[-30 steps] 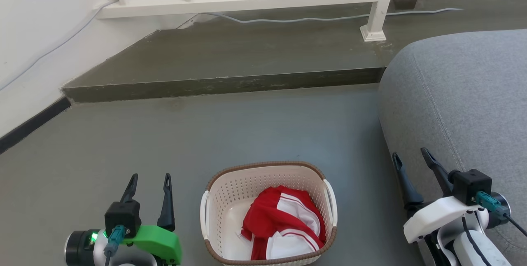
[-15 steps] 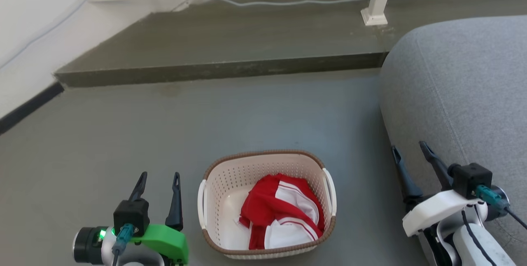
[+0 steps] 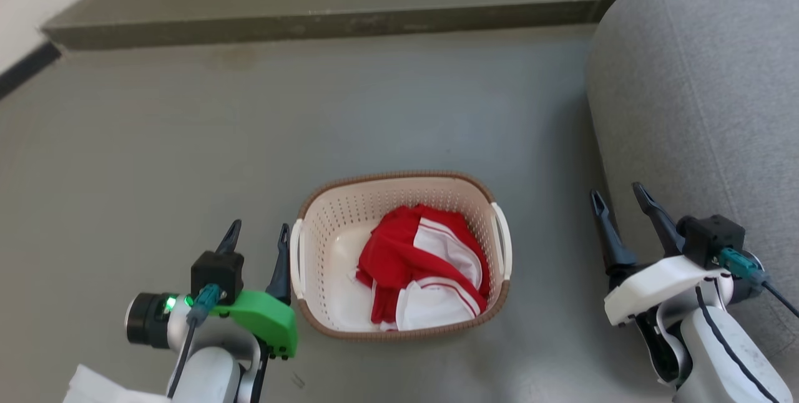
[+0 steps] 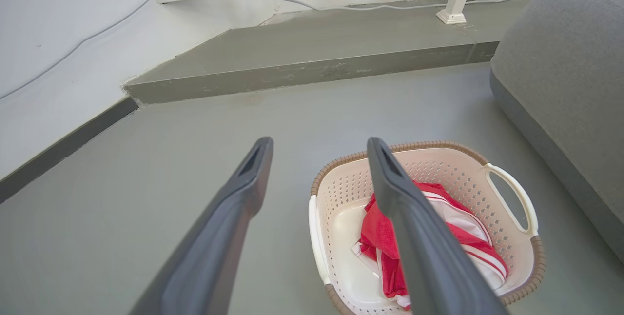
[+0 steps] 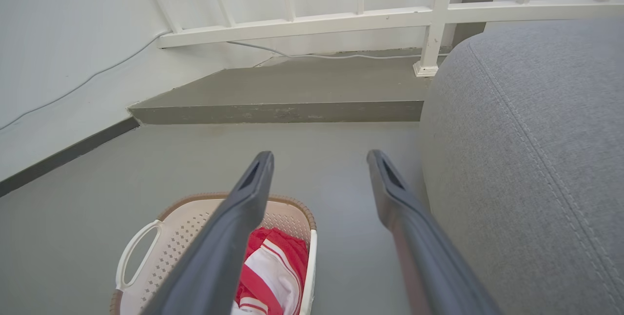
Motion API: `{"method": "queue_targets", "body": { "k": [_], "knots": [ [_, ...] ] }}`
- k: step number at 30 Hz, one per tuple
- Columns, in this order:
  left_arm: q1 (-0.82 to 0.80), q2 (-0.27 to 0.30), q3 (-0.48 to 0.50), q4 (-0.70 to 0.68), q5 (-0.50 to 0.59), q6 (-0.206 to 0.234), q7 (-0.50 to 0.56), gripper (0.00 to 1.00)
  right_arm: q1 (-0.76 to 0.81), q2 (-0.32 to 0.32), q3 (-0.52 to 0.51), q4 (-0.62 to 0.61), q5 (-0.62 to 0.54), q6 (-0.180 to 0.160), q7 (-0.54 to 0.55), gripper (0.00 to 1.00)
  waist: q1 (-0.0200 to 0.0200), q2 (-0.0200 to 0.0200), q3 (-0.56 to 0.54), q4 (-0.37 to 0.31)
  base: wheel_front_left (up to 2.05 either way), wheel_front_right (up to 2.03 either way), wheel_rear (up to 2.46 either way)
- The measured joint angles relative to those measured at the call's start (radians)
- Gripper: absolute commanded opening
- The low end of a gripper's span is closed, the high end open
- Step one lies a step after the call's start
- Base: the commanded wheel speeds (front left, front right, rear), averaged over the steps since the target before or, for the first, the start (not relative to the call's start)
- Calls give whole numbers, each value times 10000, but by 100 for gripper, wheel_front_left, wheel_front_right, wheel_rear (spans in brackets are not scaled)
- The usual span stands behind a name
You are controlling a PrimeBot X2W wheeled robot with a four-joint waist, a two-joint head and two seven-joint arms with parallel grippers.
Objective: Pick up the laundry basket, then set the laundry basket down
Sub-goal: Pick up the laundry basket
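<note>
Laundry basket [image 3: 393, 176] on the floor [image 3: 374, 110] holding red-and-white cloth [image 3: 406, 253], my left hand [image 3: 259, 228] released just beside its handle [image 3: 294, 259], my right hand [image 3: 617, 191] released near the grey sofa [image 3: 699, 78]

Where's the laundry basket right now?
In the head view, the laundry basket sits on the grey floor at lower centre, between the left gripper and right gripper, nearer the left.

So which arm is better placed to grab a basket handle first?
Left. The left gripper, open, sits right beside the left handle of the laundry basket; the right gripper, also open, stands farther from the right handle, near the grey sofa.
</note>
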Motion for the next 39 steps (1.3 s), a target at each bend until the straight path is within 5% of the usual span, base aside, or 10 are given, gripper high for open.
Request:
{"method": "queue_targets", "body": {
  "k": [39],
  "knots": [
    [-6060, -165, -228, 3804, 178, -920, 1624, 100, -5247, 485, 943, 3131, 71, 439, -33, 100, 0, 0, 5559, -82, 0, 0, 0]
  ]
}}
